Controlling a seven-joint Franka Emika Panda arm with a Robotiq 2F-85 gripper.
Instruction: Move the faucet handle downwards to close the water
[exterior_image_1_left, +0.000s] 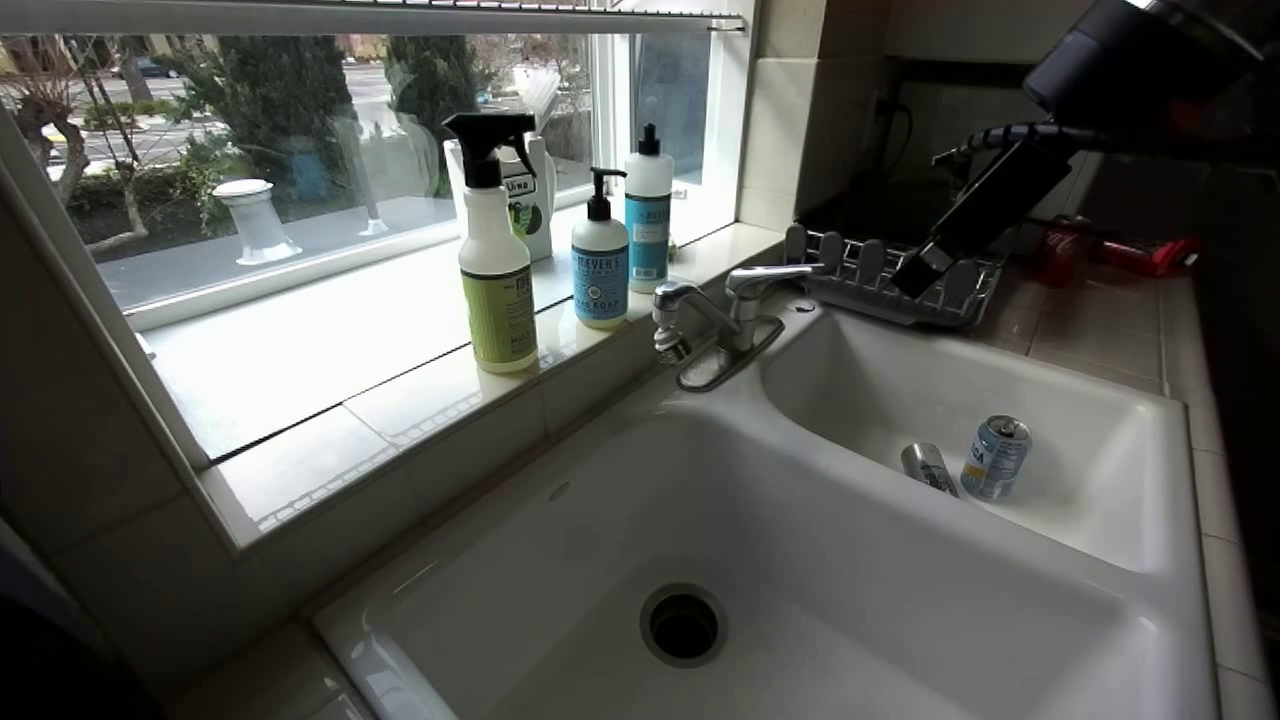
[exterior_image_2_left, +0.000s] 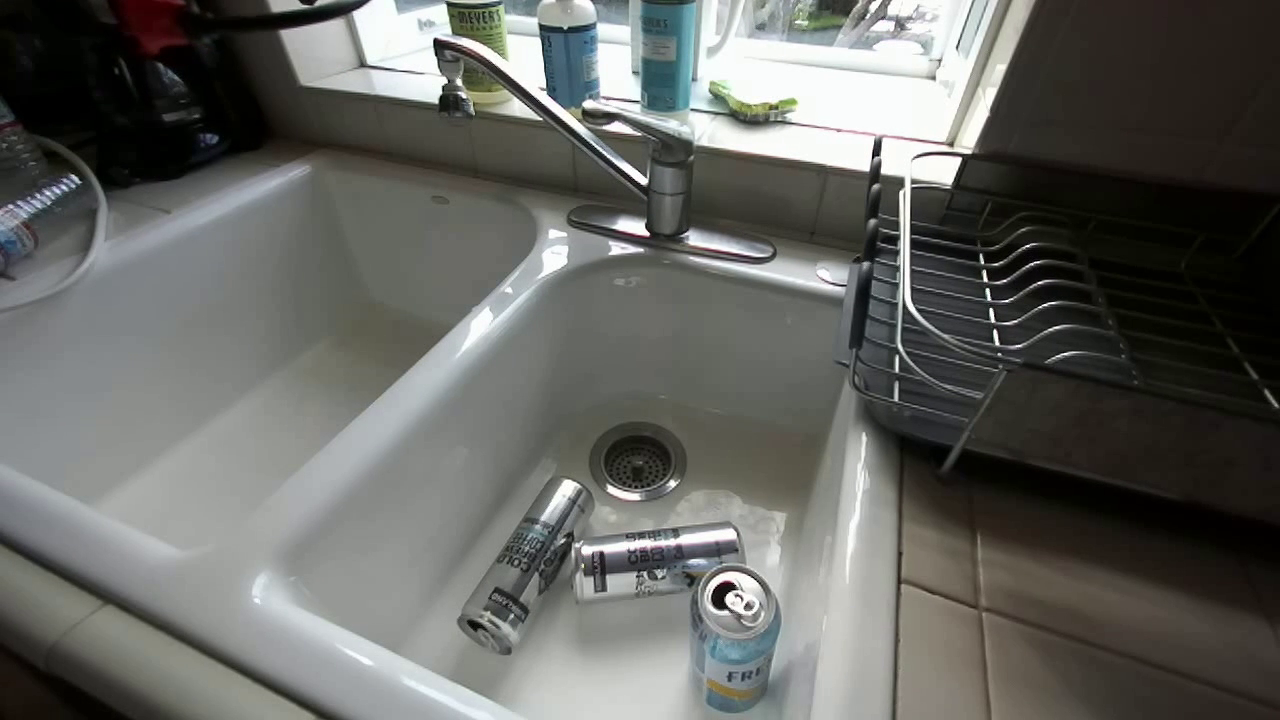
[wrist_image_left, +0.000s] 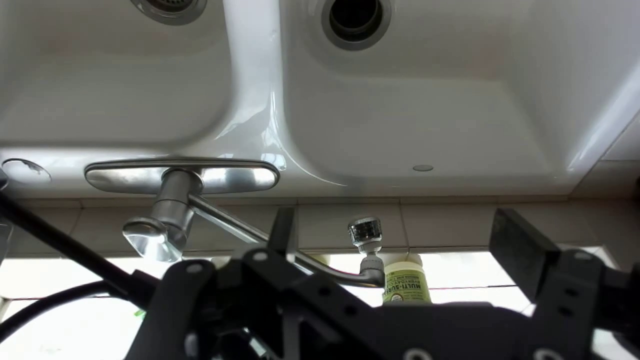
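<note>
The faucet handle is a short chrome lever on top of the low chrome faucet. It shows in both exterior views and at the left in the wrist view. It sticks out over the sink, roughly level, with its tip slightly raised. The chrome spout reaches over the other basin. No stream of water shows under it in any view. My gripper is open and empty in the wrist view. In an exterior view the gripper hangs near the dish rack, apart from the handle.
A dish rack stands beside the sink. Cans lie and stand in the basin near it. A spray bottle and soap bottles line the window sill behind the faucet. A red object is on the counter.
</note>
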